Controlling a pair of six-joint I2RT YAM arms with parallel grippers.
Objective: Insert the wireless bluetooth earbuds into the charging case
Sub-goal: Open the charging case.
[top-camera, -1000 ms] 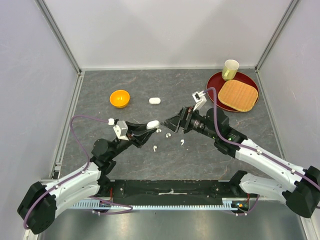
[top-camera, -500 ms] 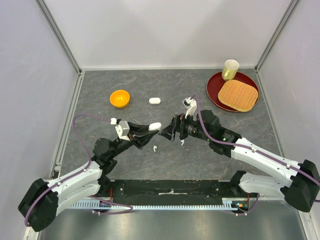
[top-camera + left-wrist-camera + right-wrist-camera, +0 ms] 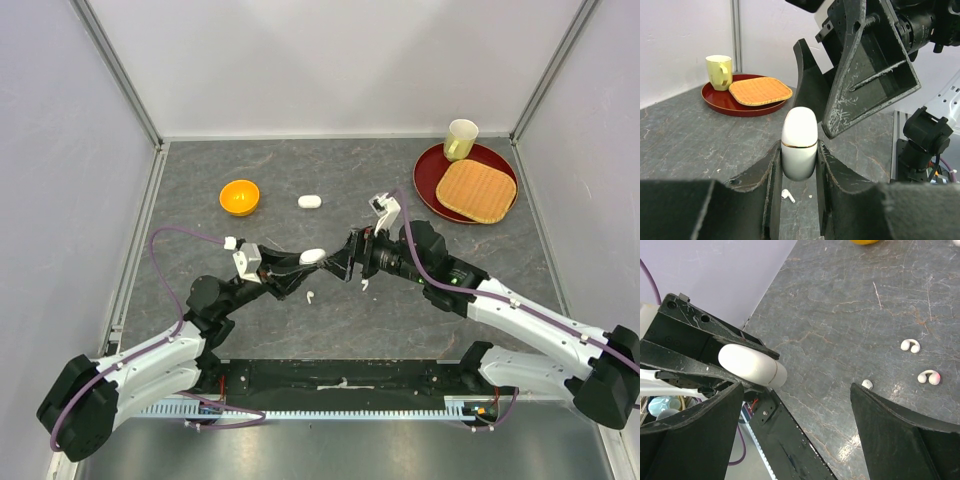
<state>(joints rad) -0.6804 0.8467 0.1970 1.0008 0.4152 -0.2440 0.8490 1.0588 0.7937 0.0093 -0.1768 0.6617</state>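
1. Firmly clamped, the left gripper (image 3: 799, 152) holds the closed charging case (image 3: 799, 135) clear of the tabletop (image 3: 200, 160), its long axis pointing out past the fingertips.
2. Facing it, the right gripper (image 3: 343, 266) has its jaws spread wide, just beside the case's lid end.
3. Loose earbuds (image 3: 910, 345) lie on the tabletop beneath both grippers.

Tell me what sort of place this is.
Probably a lab robot test cell: plain white panels in metal framing enclose a grey tabletop, and a left arm and a right arm are bolted at its near edge.
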